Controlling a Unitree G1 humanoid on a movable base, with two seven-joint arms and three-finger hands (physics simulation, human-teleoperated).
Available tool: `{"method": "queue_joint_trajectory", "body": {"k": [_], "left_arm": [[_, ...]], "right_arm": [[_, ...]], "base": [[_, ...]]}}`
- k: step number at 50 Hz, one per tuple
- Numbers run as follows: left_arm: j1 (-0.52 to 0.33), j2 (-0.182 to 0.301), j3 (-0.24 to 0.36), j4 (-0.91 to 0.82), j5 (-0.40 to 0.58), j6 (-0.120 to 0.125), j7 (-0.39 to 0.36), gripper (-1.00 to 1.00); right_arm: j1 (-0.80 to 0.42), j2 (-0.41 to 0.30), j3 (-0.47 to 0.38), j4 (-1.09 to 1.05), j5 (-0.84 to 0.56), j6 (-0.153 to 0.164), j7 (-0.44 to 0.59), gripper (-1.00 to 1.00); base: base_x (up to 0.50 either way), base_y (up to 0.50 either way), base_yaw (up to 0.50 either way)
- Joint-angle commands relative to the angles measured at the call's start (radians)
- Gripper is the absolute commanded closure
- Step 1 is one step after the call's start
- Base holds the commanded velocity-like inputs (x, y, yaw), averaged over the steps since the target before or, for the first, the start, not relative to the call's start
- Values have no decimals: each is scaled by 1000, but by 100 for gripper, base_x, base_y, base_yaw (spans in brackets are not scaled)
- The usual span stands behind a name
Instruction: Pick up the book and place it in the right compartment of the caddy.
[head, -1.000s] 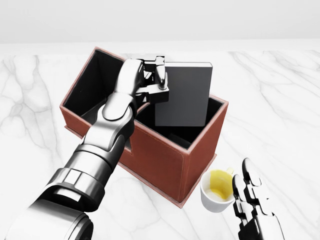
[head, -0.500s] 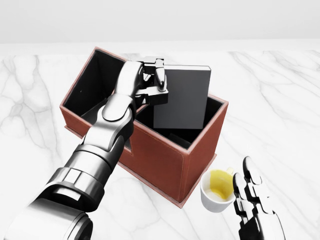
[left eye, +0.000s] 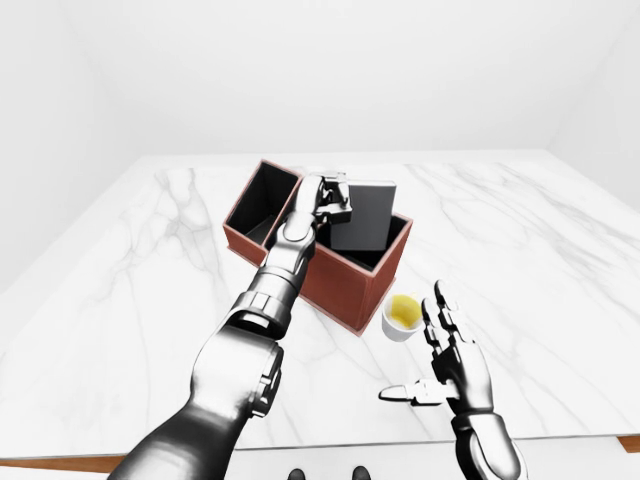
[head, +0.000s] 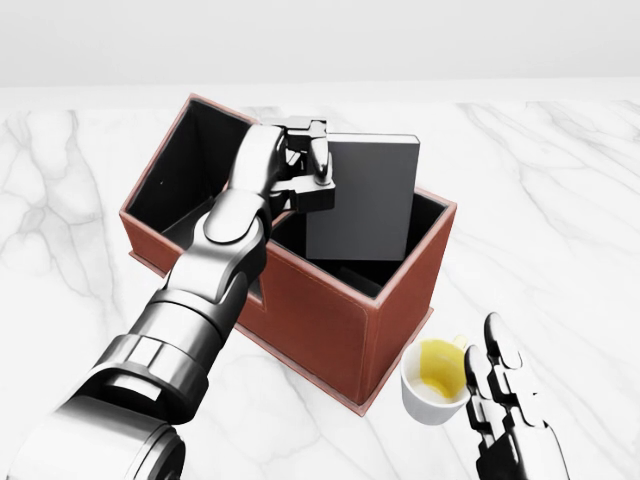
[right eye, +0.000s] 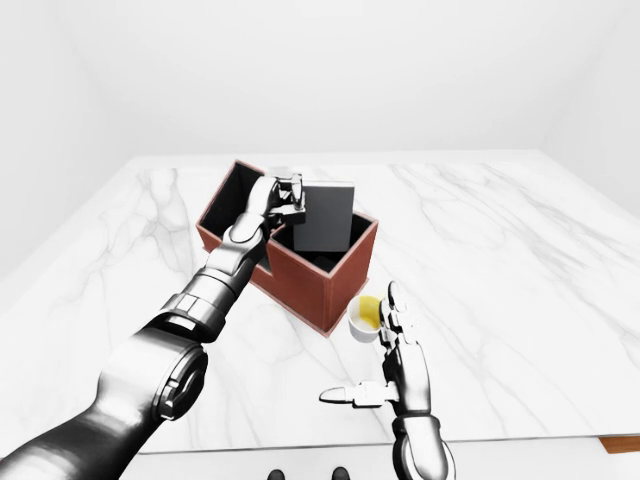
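Observation:
The book (head: 365, 200), dark grey with a thin white top edge, stands nearly upright, its lower end dipped inside the right compartment of the caddy (head: 320, 320). The caddy is a red-brown box with a black inside and two compartments, set at an angle on the marble. My left hand (head: 318, 165) is shut on the book's upper left edge, with the arm reaching over the divider. My right hand (head: 500, 400) is open, low at the right of the head view, beside the cup and holding nothing. The compartment's floor under the book is mostly hidden.
A white cup (head: 435, 380) with a yellow inside stands just off the caddy's near right corner, close to my right hand. The white marble table (left eye: 150, 300) spreads wide on all sides; its near edge (left eye: 330, 443) shows at the bottom of the left-eye view.
The book has sunk a little lower into the right compartment, still in my left hand. The right hand and the cup have stayed where they were.

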Motion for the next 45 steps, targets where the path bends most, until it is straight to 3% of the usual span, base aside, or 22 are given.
{"method": "queue_joint_trajectory", "body": {"k": [1, 2, 3, 4, 5, 26, 39, 42, 45], "left_arm": [[-10, -1, 45, -43, 3, 0, -1, 69], [-10, -1, 45, -44, 2, 0, 0, 8], [-10, -1, 46, -43, 1, 0, 0, -16], [-10, -2, 45, -45, 2, 0, 1, -96], [-12, -1, 45, -52, 2, 0, 3, -100], [-14, 3, 47, -51, -2, 0, 2, -100], [-6, 13, 42, -143, -20, 0, 11, -100], [-3, 16, 39, -169, -23, 22, 16, -100], [8, 18, 33, -220, -24, 60, 20, -100]], "right_arm": [[7, -1, 4, -4, -1, 0, -1, -100], [9, -1, 4, -6, -1, 0, -2, -100], [10, -1, 5, -6, 0, 0, -2, -100], [10, -1, 5, -6, -1, 0, -2, -100], [9, -2, 5, -5, 0, 0, -2, -100], [4, -4, 9, 3, -2, 0, -7, -100], [5, -7, 16, -6, -3, 0, -12, -100], [5, -7, 16, -8, -3, 0, -13, -100], [-1, -8, 15, -5, -2, 0, -13, -100]], "base": [[0, 0, 0], [0, 0, 0], [0, 0, 0], [0, 0, 0], [0, 0, 0], [0, 0, 0], [0, 0, 0], [0, 0, 0], [0, 0, 0]]}}
